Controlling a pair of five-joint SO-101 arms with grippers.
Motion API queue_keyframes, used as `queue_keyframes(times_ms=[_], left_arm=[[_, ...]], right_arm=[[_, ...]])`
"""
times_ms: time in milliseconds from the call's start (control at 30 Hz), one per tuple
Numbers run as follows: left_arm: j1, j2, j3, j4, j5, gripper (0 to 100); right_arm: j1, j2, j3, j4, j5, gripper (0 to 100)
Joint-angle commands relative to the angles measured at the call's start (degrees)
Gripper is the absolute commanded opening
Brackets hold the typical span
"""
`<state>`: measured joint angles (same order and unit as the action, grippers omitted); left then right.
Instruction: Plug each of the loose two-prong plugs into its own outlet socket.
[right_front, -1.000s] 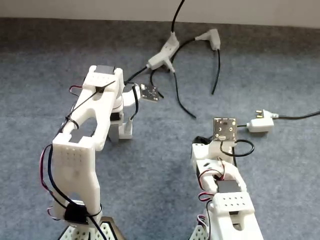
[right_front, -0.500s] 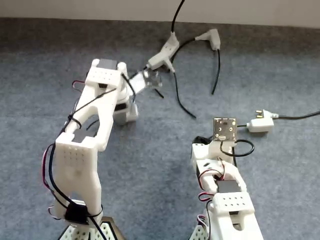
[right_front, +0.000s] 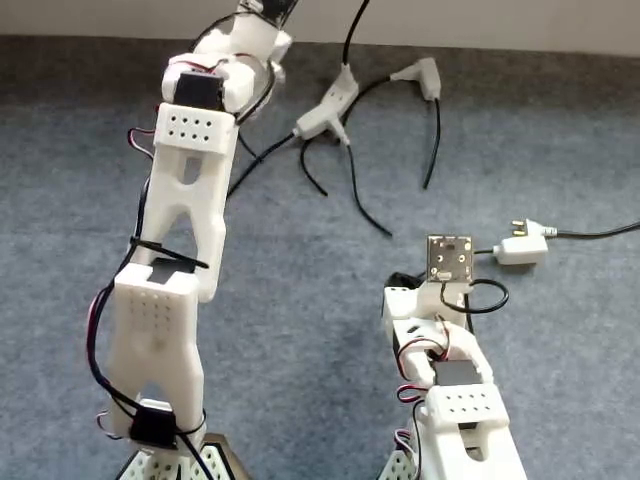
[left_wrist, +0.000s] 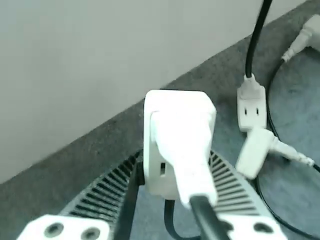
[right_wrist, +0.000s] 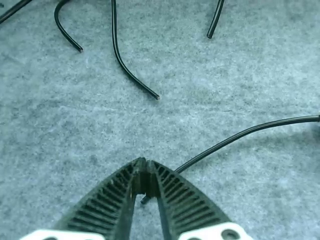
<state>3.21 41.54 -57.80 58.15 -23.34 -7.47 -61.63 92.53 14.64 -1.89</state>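
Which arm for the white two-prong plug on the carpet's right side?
Right: the white two-prong plug lies beside the right arm, right gripper shut, empty. The left gripper is up by the wall, clamped on a white corded block.

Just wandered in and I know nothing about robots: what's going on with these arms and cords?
The left gripper grips a white connector on a black cord, out near the wall. A two-slot socket lies on the carpet beyond it. The right gripper is shut on nothing, and a two-prong plug lies loose.
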Motion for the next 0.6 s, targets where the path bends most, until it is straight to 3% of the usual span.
queue_keyframes(times_ms=[0, 233, 433, 567], left_arm=[[0.8, 2.8, -2.4, -7.0, -5.8, 8], [1.5, 11.2, -2.4, -8.8, -7.1, 9], [1.5, 15.5, -2.4, -4.5, -6.7, 29], [1.2, 15.3, -2.5, -3.3, -1.1, 33]], right_arm=[[-0.5, -0.7, -0.4, -1.3, 0.7, 0.8], [-0.5, -0.7, -0.4, -1.3, 0.7, 0.8], [-0.5, -0.7, -0.4, -1.3, 0.7, 0.8], [-0.5, -0.7, -0.4, -1.3, 0.7, 0.8]])
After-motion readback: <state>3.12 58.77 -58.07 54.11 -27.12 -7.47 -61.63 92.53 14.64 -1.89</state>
